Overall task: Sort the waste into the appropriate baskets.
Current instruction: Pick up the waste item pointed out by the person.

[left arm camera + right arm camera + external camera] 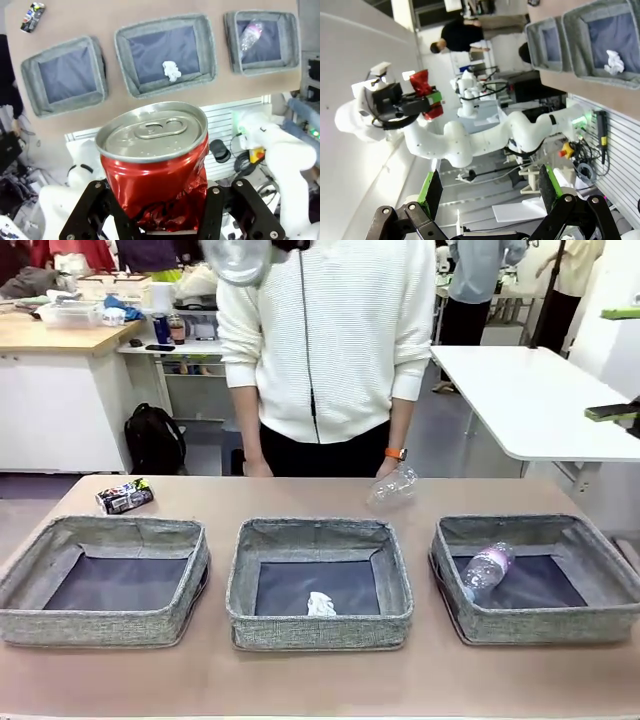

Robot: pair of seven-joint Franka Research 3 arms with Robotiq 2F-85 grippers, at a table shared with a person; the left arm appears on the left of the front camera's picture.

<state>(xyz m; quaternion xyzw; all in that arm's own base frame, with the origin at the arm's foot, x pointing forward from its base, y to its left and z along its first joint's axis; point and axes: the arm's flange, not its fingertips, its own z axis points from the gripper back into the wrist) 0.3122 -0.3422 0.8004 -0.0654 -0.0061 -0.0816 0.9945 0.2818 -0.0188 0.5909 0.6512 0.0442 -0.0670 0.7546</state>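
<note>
Red metal, crumpled low down: the red drink can (155,165) is clamped in the left gripper (157,202), lid end up, its long axis standing between the fingers. All three baskets lie ahead of this gripper and well apart from it, out on the desk (125,15). The empty basket (55,50) is ahead and off to its left. The middle basket (165,22), holding the paper ball (171,70), is straight ahead. The right gripper (490,195) hangs wide open, grasping nothing, so I'd say the carry falls to the left arm.
</note>
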